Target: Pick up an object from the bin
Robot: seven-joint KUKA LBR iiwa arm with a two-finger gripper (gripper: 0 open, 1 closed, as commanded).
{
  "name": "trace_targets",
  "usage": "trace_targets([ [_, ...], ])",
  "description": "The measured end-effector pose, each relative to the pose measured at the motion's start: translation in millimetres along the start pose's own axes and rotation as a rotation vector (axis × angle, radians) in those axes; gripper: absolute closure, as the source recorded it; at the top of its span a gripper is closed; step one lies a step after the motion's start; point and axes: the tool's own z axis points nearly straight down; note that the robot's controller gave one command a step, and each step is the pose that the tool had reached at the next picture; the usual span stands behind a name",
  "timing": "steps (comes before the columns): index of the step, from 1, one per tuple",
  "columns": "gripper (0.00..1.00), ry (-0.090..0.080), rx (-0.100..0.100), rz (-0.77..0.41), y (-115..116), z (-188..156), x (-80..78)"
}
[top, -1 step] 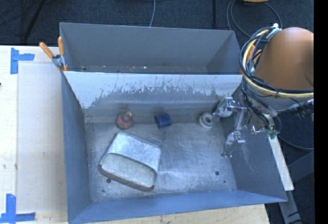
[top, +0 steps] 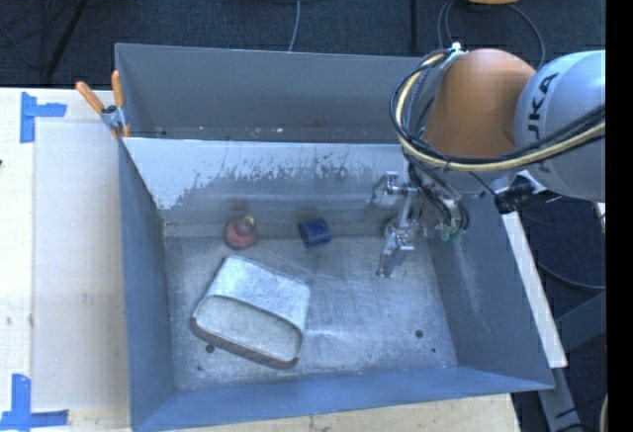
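Lettering first: on the pale shell of the arm, at the right edge of the frame, the letters "KA" can be read (the start of the word curves away behind the orange cover).

Down into the grey bin now, with three loose things on its floor. A small blue block sits near the middle, at the foot of the far wall. A reddish-brown lump lies to its left, close by but apart. A large grey pan-shaped thing lies in the lower left, clear of both.

And the claw hangs right of centre over bare bin floor. The blue block is the nearest thing, off to its left and not touching it, with open floor between them. Spread or pressed together? Cannot tell from this angle.
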Motion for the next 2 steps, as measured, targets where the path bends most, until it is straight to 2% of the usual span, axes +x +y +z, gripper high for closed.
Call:
trace_targets([
  [1, 0.00, 0.004, 0.000, 0.022, 25.8, 55.7, -14.2],
  [2, 0.00, -0.004, 0.004, -0.160, 64.9, 88.7, -20.0],
])
